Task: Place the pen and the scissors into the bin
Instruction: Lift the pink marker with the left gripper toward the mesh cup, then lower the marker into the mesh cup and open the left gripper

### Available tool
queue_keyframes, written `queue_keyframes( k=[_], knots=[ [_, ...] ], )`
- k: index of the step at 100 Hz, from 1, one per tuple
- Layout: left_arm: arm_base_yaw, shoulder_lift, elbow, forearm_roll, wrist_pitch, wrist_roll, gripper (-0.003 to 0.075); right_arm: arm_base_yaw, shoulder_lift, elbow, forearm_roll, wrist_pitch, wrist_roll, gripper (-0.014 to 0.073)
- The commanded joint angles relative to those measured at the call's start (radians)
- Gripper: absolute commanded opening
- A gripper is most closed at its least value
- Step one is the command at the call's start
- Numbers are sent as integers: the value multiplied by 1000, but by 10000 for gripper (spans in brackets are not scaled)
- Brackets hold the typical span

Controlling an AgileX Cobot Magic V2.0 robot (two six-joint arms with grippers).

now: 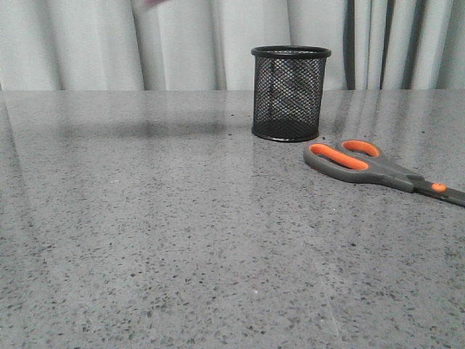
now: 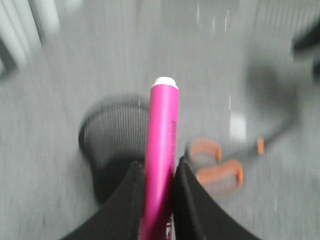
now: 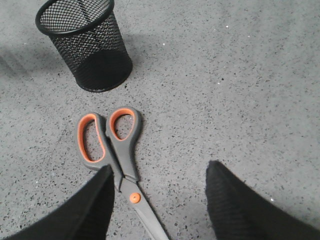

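My left gripper [image 2: 157, 167] is shut on the magenta pen [image 2: 162, 135], white end pointing away, held high above the black mesh bin [image 2: 112, 135], which looks blurred below it. The bin [image 1: 290, 93] stands at the back of the table, right of centre. The grey and orange scissors [image 1: 363, 163] lie flat just right of and in front of it, blades pointing right. My right gripper [image 3: 157, 172] is open above the scissors [image 3: 112, 145], its left finger over the pivot area; the bin [image 3: 82, 42] stands beyond the handles. Neither gripper shows in the front view.
Grey speckled table [image 1: 145, 233] with pale curtains [image 1: 109, 43] behind its far edge. A faint pink blur [image 1: 152, 3] sits at the top edge of the front view. Dark blurred shapes [image 2: 307, 47] show at the edge of the left wrist view.
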Motion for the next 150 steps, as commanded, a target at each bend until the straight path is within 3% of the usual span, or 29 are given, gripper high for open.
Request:
queue_keyframes(
  k=[1, 18, 33, 44, 91, 100, 127, 150],
  knots=[
    [-59, -43, -30, -191, -124, -1, -20, -4, 4, -36, 11, -55, -12, 369],
    [-200, 4, -30, -302, -350, 84, -19, -4, 4, -36, 11, -44, -12, 369],
    [-284, 69, -30, -495, -491, 255, -19, -4, 4, -36, 11, -37, -12, 369],
    [-306, 114, -30, -551, -530, 331, -19, -4, 4, -36, 11, -31, -12, 369],
    [-298, 182, -30, -514, -570, 331, -6, -4, 4, -36, 11, -29, -12, 369],
    [-291, 182, -30, -495, -561, 331, 60, -4, 4, -36, 11, -29, -12, 369],
    [-271, 175, -30, -497, -553, 331, 396, -4, 4, -36, 11, -29, -12, 369],
    [-217, 100, -30, -493, -521, 322, 405, -4, 4, -36, 11, -41, -12, 369]
  ],
)
